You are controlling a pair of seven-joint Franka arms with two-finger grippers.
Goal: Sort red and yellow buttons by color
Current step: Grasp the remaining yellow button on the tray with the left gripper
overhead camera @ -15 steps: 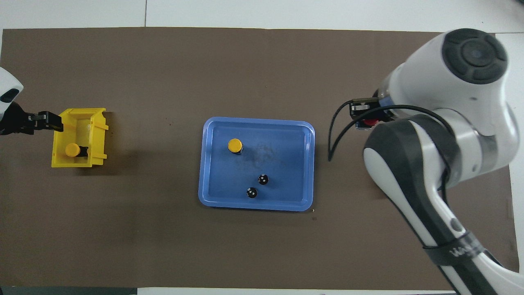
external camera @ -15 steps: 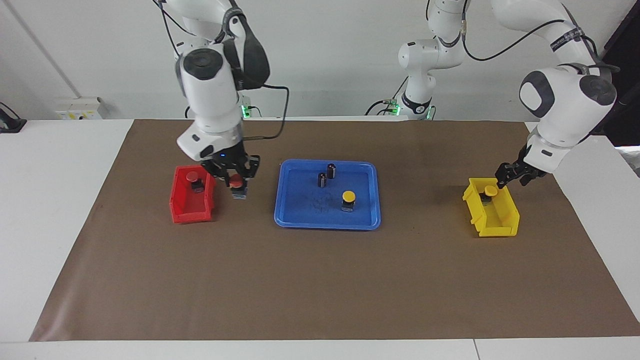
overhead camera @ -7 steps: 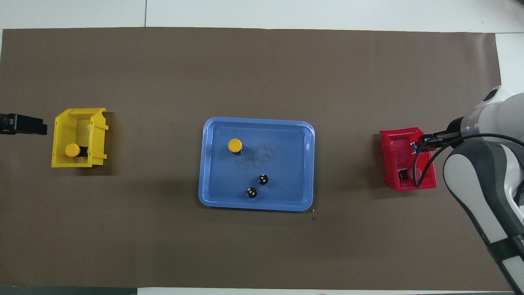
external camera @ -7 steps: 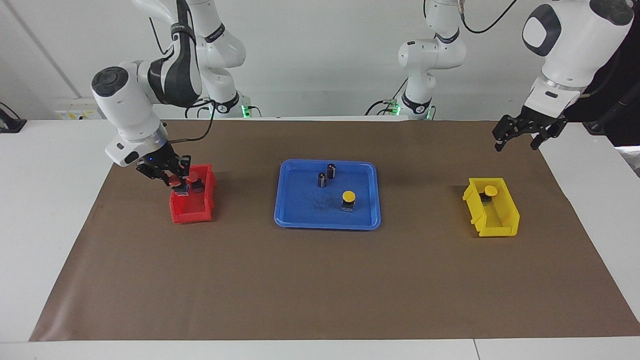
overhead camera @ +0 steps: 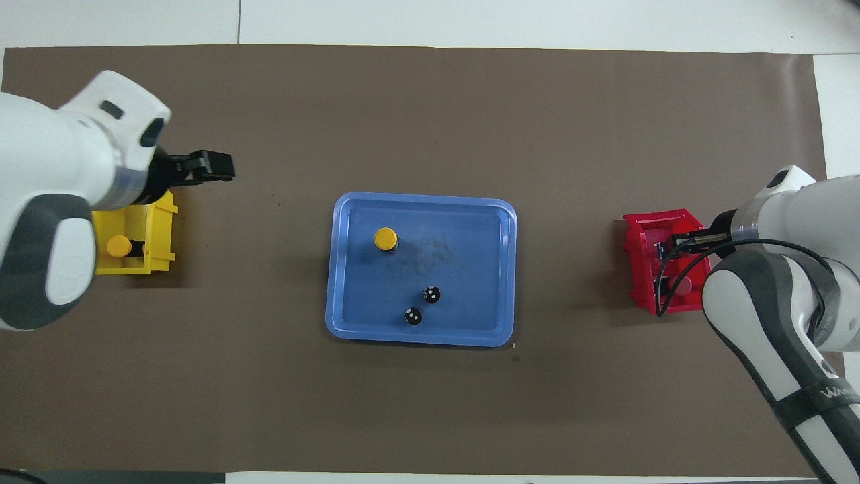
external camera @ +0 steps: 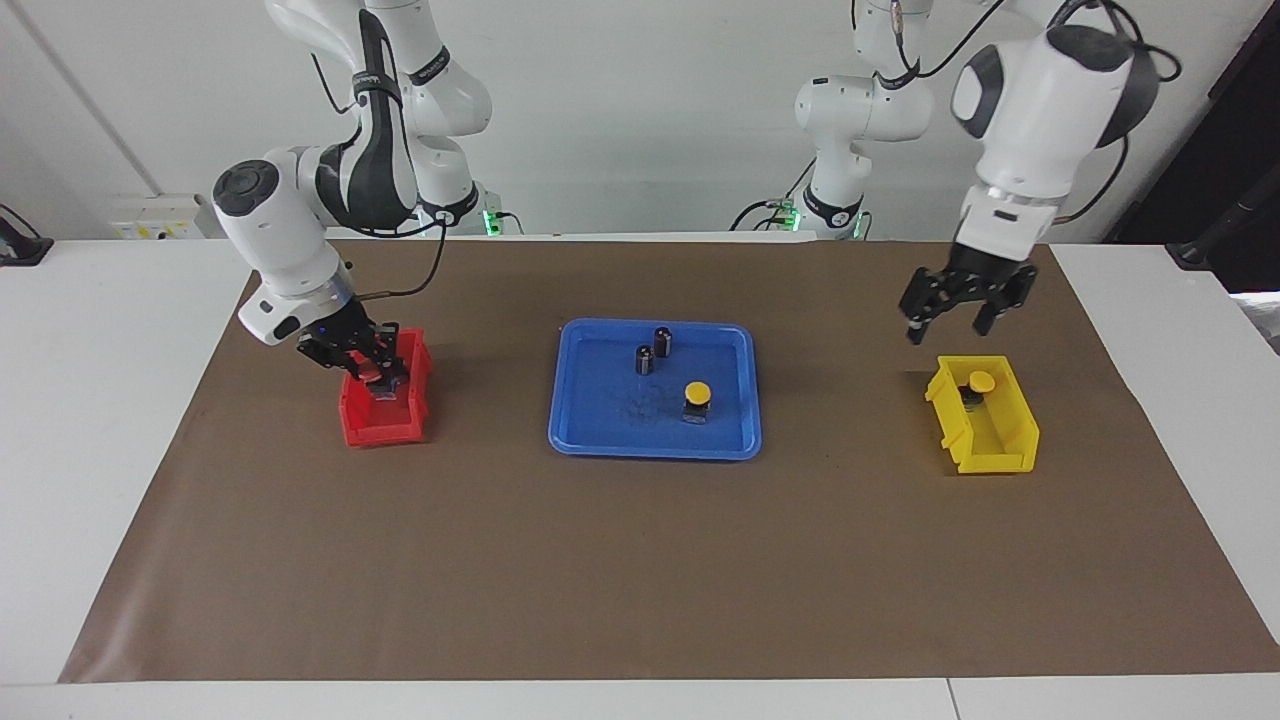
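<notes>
**Right jaws.** Half a second ago they were over the rim of the red bin (external camera: 383, 428), holding a red button. They have since dropped inside the bin, and the button (external camera: 386, 386) sits low between or just under them. I cannot tell whether they still clamp it or have let go. The other red button (overhead camera: 662, 288) lies in the same bin just beside them, mostly hidden in the facing view.

**Left jaws.** These stand wide and empty. They have swung in from the left arm's end of the desk and hang over bare mat. The yellow bin (external camera: 985, 450) is just below and beside them, and one yellow button (external camera: 982, 381) sits in it.

**Further out.** The blue tray (external camera: 600, 440) lies well apart from both pairs of jaws, between them. It holds the last yellow button (external camera: 697, 392) upright, with two dark cylinders (external camera: 663, 340) near it. None of these has shifted.

**Finding.**
- The red sort is all but done, pending release and withdrawal.
- One yellow button is outstanding, and the left arm appears to be heading tray-ward for it.
- Risk: the cylinders stand close to that button and could be knocked during the approach.
</notes>
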